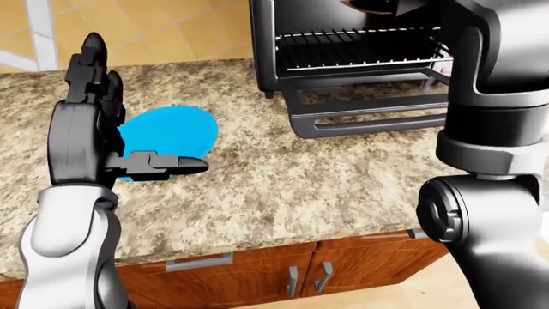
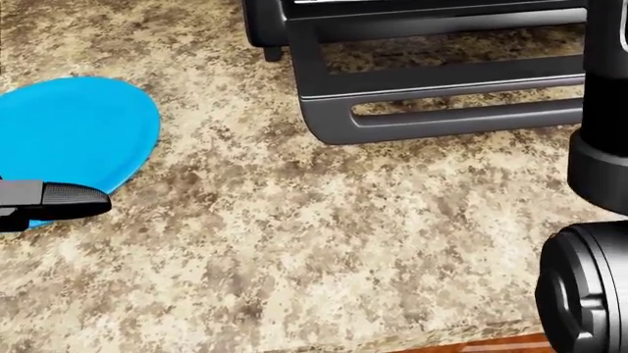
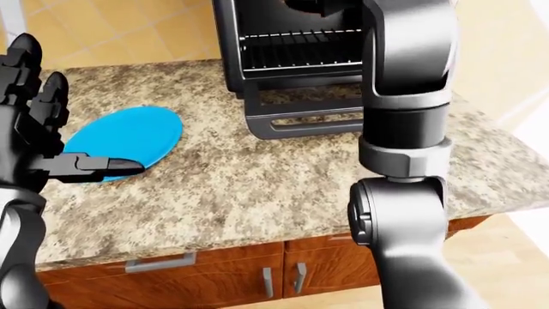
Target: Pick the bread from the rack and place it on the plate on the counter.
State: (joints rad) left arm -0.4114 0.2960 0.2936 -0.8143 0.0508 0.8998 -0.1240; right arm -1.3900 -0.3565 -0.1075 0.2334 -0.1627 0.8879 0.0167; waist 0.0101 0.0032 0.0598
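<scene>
Left-eye view shows left hand [image 1: 103, 122] spread; head view only part of it, over the plate [image 2: 73, 136]

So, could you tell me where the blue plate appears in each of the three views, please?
Left-eye view: blue plate left of centre, behind the left hand.
Head view: far left edge.
Right-eye view: left, mid-height.
Shared landmark: the toaster oven's open door, to its right.

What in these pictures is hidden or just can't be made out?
- Bread: only partly visible, at the top edge of both eye views; the right arm and the top edge cover part of the oven and its rack.
- Right robot hand: cut off at the top edge of both eye views, so its grip is unknown.
- Plate: its left part is hidden behind the open left robot hand.
</scene>
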